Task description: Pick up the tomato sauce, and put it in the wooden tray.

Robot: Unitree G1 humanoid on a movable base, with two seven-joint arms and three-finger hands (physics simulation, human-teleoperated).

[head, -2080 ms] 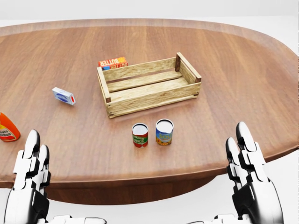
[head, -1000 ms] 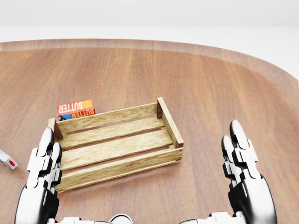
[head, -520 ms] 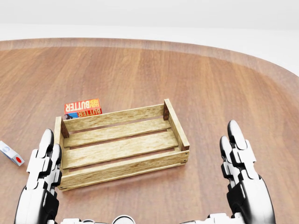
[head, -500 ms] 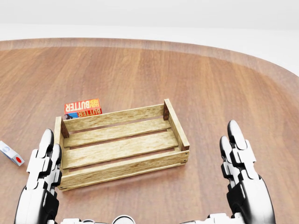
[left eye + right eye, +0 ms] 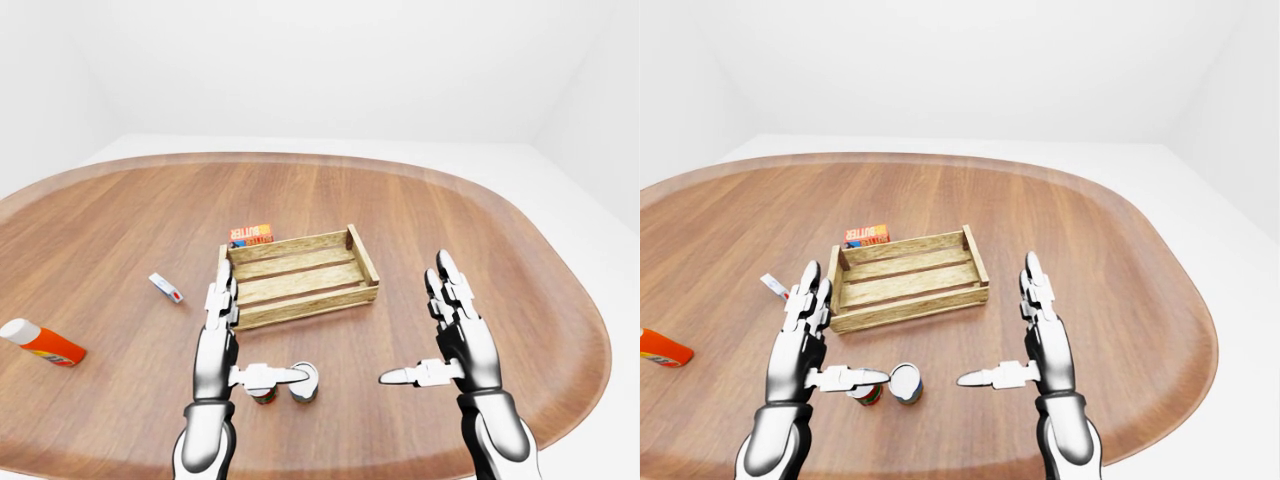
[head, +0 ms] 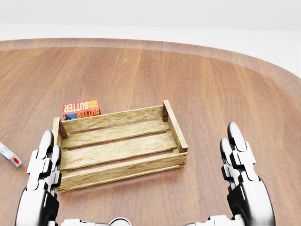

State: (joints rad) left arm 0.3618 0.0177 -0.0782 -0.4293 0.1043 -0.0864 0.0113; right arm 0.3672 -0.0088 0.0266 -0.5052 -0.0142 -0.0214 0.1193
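Note:
The tomato sauce can [image 5: 868, 394], red with a green label, stands on the table near the bottom of the eye views, partly hidden under my left thumb. A second can [image 5: 905, 383] stands just to its right. The wooden tray [image 5: 300, 304] is an empty slatted crate above the cans. It fills the middle of the head view, where only the top rim of the second can shows at the bottom edge. My left hand [image 5: 224, 335] is open, fingers raised beside the tray's left end and thumb over the red can. My right hand [image 5: 450, 338] is open too, right of the cans and holding nothing.
A red butter box [image 6: 81, 108] lies just beyond the tray's upper left corner. A small white box [image 6: 9, 157] sits left of the tray, and an orange bottle [image 5: 42, 342] lies further left. The round wooden table [image 5: 480, 240] ends close behind my hands at the bottom.
The head camera moved in and tilted up, so the cans dropped almost out of its view and the tray grew larger. Since half a second ago the picture barely shifts. Both hands stay open.

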